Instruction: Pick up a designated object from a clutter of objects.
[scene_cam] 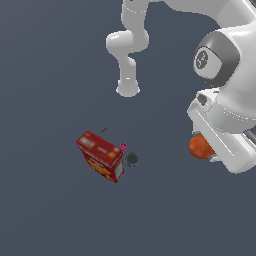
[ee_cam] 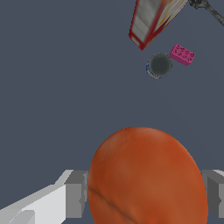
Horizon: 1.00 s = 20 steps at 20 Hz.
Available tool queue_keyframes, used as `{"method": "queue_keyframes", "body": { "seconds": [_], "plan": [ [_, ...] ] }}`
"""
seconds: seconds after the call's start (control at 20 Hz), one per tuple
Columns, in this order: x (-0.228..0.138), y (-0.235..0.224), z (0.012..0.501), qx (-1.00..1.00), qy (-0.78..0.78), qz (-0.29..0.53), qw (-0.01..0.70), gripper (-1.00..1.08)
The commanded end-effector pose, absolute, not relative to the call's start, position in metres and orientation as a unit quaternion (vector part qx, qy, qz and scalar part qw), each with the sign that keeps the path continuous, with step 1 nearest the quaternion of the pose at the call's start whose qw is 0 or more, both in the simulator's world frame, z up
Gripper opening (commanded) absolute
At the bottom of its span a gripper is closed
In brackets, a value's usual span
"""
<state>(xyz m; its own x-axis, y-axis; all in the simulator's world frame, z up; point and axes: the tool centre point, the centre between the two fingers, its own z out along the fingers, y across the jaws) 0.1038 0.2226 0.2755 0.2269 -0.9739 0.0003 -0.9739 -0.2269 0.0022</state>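
Orange ball (ee_cam: 148,177) clamped between gripper (ee_cam: 146,197) fingers (ee_cam: 75,194), well apart from red box (scene_cam: 101,156).

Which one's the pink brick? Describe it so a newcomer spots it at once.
Find the red box, the biggest loose item. The pink brick sits at its end toward the exterior view's right, next to a small dark round thing. It is the only pink item, and it is blocky with studs on top.
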Motion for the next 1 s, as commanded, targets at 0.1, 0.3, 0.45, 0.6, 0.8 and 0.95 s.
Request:
{"method": "queue_keyframes", "body": {
  "seconds": [0.1, 0.3, 0.45, 0.6, 0.8, 0.95],
  "plan": [
    [0.099, 0.222, 0.327, 0.783, -0.622, 0.0, 0.0, -1.0],
    [0.096, 0.222, 0.365, 0.783, -0.622, 0.0, 0.0, -1.0],
    [0.095, 0.222, 0.386, 0.783, -0.622, 0.0, 0.0, -1.0],
    [0.094, 0.222, 0.401, 0.783, -0.622, 0.0, 0.0, -1.0],
    [0.094, 0.223, 0.414, 0.783, -0.622, 0.0, 0.0, -1.0],
    [0.094, 0.223, 0.418, 0.783, -0.622, 0.0, 0.0, -1.0]
  ]
}}
